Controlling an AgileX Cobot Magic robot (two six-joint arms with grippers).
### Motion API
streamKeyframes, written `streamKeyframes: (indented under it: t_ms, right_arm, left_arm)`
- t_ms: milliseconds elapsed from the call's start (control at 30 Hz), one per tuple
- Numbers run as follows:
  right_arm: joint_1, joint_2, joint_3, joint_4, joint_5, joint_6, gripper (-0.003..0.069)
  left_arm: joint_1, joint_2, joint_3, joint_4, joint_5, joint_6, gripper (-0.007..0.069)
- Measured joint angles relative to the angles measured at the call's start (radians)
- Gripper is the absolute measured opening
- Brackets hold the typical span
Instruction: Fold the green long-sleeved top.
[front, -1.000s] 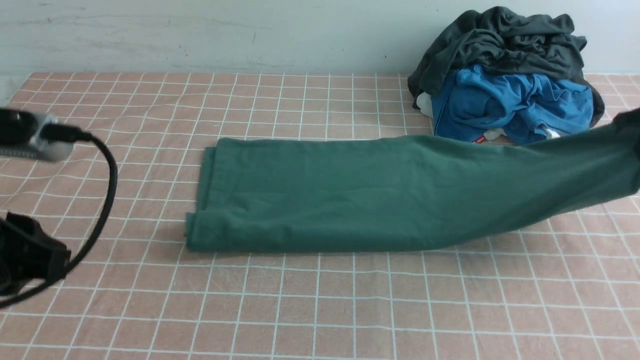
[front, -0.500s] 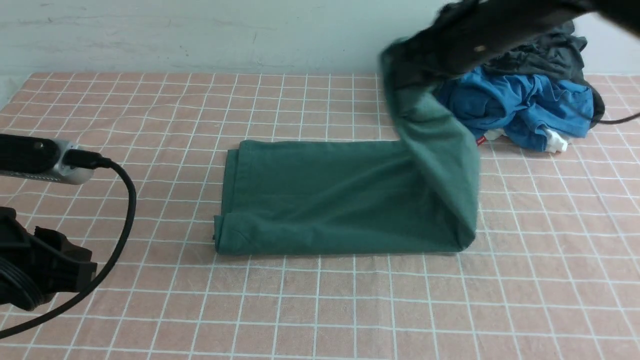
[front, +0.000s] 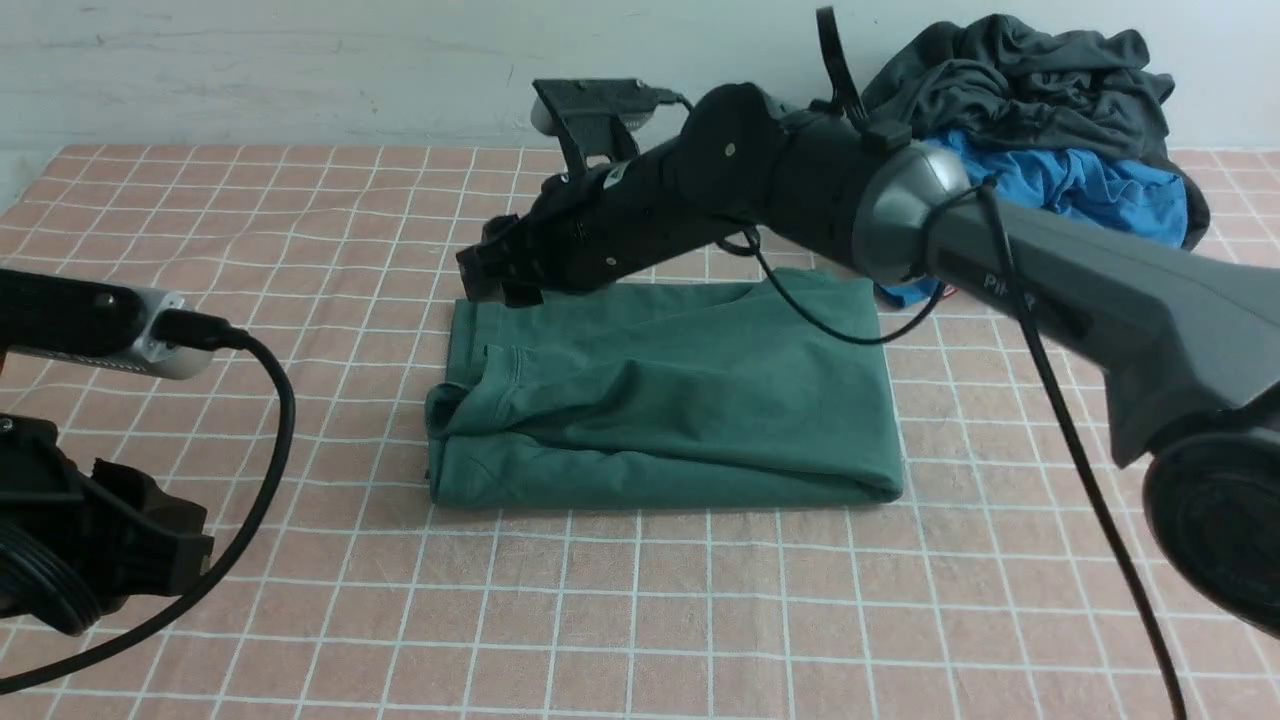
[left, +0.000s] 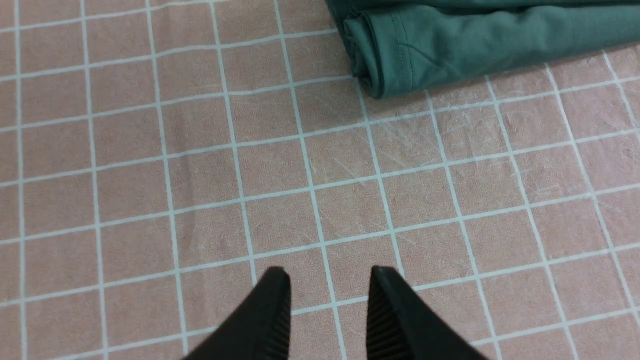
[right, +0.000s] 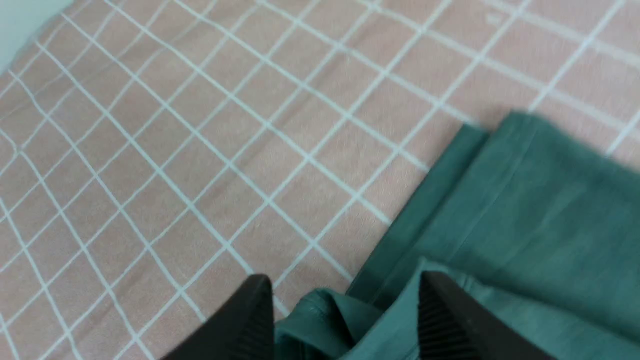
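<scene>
At frame centre the green long-sleeved top (front: 680, 400) lies folded on the surface (front: 700, 600), right gripper (right: 345, 282) spread wide over its left edge, left gripper (left: 330, 275) narrowly parted, empty.

In the front view, the right arm (front: 760, 190) covers the far edge of the green long-sleeved top (front: 660, 420) and much of the blue garment (front: 1100, 190), the rest of which is partly buried under the charcoal garment (front: 1010, 70). The left arm (front: 60, 540) is cut by the frame's left edge, but we can see its claw there. Both wrist views crop the green garment, and the right one blurs it. The left claw (left: 329, 274) and right claw (right: 346, 280) run off their pictures' edges.
</scene>
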Motion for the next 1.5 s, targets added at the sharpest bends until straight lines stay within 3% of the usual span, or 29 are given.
streamKeyframes:
  t_ms: [133, 267, 367, 400, 433, 500, 667, 900, 1067, 1167, 1233, 1333, 1500]
  right_arm:
    - [-0.012, -0.009, -0.053, -0.147, 0.114, 0.012, 0.0387]
    - [-0.026, 0.005, -0.051, -0.291, 0.240, 0.089, 0.0258]
    - [-0.023, 0.050, -0.043, -0.286, 0.261, 0.128, 0.0120]
    - [-0.023, 0.055, -0.043, -0.282, 0.261, 0.128, 0.0120]
    - [-0.006, 0.092, -0.042, -0.243, 0.247, 0.121, 0.0046]
    - [0.021, 0.137, -0.039, -0.198, 0.203, 0.086, 0.0008]
    - [0.079, 0.176, -0.035, -0.157, 0.044, -0.010, -0.0010]
    - [0.073, 0.106, -0.092, -0.188, 0.028, -0.066, -0.0013]
    - [0.070, -0.070, -0.097, -0.350, 0.124, -0.079, -0.0014]
    - [0.070, -0.206, -0.097, -0.489, 0.250, -0.071, -0.0014]
    - [0.070, -0.318, -0.097, -0.597, 0.350, -0.034, -0.0014]
    - [0.068, -0.453, -0.100, -0.714, 0.423, 0.030, -0.0013]
    - [0.060, -0.626, -0.092, -0.802, 0.458, 0.128, -0.0011]
  left_arm:
    - [0.000, 0.000, 0.000, 0.000, 0.005, 0.001, 0.0209]
    - [0.000, 0.000, 0.000, -0.003, 0.005, 0.001, 0.0209]
    - [0.000, 0.000, 0.000, -0.020, 0.004, 0.001, 0.0209]
    - [0.000, 0.000, 0.000, -0.021, 0.004, 0.001, 0.0209]
    - [0.000, 0.000, 0.000, -0.029, 0.003, 0.003, 0.0209]
    - [-0.001, 0.000, 0.000, -0.031, 0.002, 0.004, 0.0209]
    - [-0.001, 0.000, 0.000, -0.034, 0.002, 0.005, 0.0209]
    - [-0.001, -0.034, 0.000, -0.036, -0.004, 0.013, 0.0209]
    - [-0.001, -0.216, 0.017, -0.038, -0.083, 0.105, 0.0193]
    - [-0.001, -0.367, 0.094, -0.042, -0.180, 0.144, 0.0131]
    - [-0.001, -0.483, 0.176, -0.044, -0.263, 0.153, 0.0051]
    - [-0.001, -0.626, 0.281, -0.045, -0.380, 0.168, 0.0008]
    - [-0.001, -0.809, 0.439, -0.046, -0.577, 0.243, -0.0001]
